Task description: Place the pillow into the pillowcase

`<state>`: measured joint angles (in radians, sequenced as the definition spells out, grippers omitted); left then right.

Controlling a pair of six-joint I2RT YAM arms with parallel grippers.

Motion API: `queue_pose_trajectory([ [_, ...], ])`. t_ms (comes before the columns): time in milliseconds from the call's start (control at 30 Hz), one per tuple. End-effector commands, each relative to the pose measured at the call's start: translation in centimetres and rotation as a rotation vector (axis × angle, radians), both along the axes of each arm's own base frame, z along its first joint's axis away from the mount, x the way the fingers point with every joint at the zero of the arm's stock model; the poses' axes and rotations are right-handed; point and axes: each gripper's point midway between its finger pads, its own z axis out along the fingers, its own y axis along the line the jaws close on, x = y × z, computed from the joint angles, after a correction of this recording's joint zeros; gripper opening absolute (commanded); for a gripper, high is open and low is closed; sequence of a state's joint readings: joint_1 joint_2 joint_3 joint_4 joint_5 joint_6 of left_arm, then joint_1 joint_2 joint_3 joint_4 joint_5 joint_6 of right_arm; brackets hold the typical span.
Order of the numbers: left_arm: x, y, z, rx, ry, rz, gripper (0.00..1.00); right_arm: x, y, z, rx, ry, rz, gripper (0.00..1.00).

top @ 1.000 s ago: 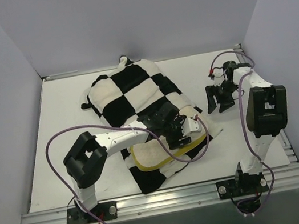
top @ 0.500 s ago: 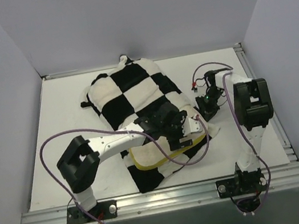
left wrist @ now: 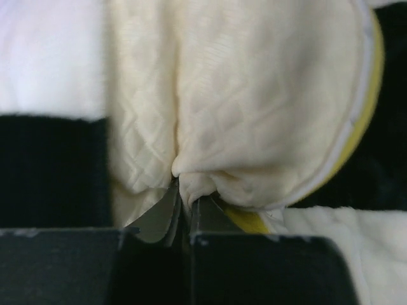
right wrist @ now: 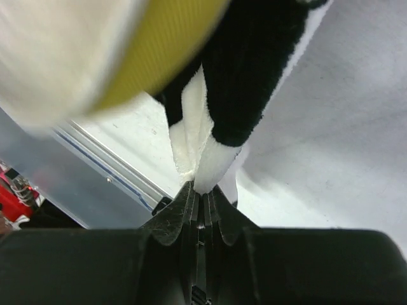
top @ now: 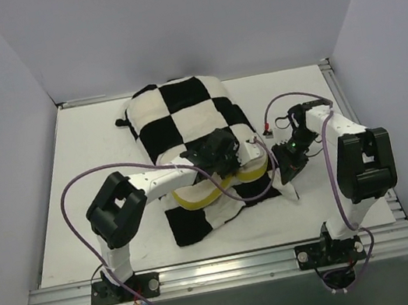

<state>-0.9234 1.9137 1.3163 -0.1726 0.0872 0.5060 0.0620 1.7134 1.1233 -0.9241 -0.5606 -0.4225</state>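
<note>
White table (top: 75, 183), grey walls; checkered pillowcase (top: 182, 117) lies mid-frame, pillow (top: 258, 168) poking out its lower-right end. Near centre, left tool (left wrist: 184, 197) is pinched on pillow fabric; right tool (right wrist: 200, 190) is pinched on pillowcase edge.

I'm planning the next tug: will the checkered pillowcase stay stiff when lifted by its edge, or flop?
Likely floppy: the pillowcase creases and folds where the right fingers pinch it. Probably grippy, not slippery: its plush surface looks fuzzy.

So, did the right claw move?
Yes. The right claw moved left and nearer the metal front rail, onto the black-and-white checkered fabric pillowcase, which it pinches.
</note>
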Motion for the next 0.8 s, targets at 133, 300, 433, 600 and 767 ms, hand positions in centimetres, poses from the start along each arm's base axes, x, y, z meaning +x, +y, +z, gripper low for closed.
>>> queue_pose_trajectory([
  [133,15.8,8.4,5.8,0.055,-0.386,0.404,0.0,-10.4,-0.9,5.3,0.055,0.336,0.15,0.0],
  [300,20.0,12.0,5.4,0.061,-0.4,0.534,0.0,-12.8,-0.5,7.3,0.141,0.381,0.217,0.0],
  [433,19.3,12.2,5.1,0.051,-0.365,0.517,0.0,-13.2,0.6,8.6,0.208,0.37,0.294,0.0],
  [600,12.8,12.2,3.5,-0.015,-0.183,0.287,0.0,-14.2,2.8,9.9,0.263,0.245,0.434,0.0],
  [767,-3.4,14.7,2.3,-0.019,0.016,-0.298,0.0,-12.1,4.0,11.6,0.32,0.1,0.443,0.39],
])
